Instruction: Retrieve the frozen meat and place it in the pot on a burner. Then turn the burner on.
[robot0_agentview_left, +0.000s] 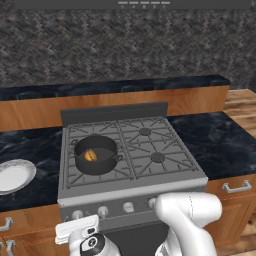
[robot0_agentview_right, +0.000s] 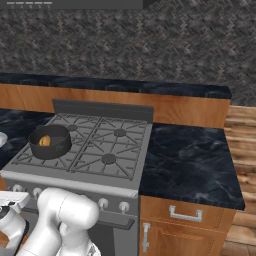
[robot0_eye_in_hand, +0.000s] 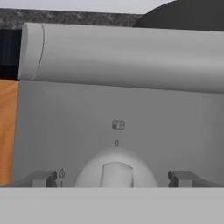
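We judge the first half of the task done: the frozen meat (robot0_agentview_left: 90, 155) lies inside the pot (robot0_agentview_left: 96, 154), an orange-brown chunk on the pot's floor, and the pot sits on the front left burner of the stove (robot0_agentview_left: 165, 172), on its grates. In the right base view the meat (robot0_agentview_right: 45, 141) shows the same way, low in the pot (robot0_agentview_right: 50, 142). What remains, as we read it, is turning the burner on, and that is the step in hand.

The arm is folded low in front of the stove, with the hand down at the control panel near the leftmost knob (robot0_agentview_left: 77, 215). In the hand view we look straight at the grey front panel, and a rounded silver knob (robot0_eye_in_hand: 116, 173) stands close ahead, its raised grip bar upright. The jaws (robot0_eye_in_hand: 116, 178) are spread wide, one fingertip (robot0_eye_in_hand: 43, 178) to the left of the knob and the other to the right, each apart from it; nothing is pinched between them. The knob sits about midway between the two tips, so the hand looks well centred.

The next move, in our judgement, calls for easing forward until the tips flank the knob's sides, closing on it, then rolling the wrist to turn it. The small mark above the knob is too small for us to read.
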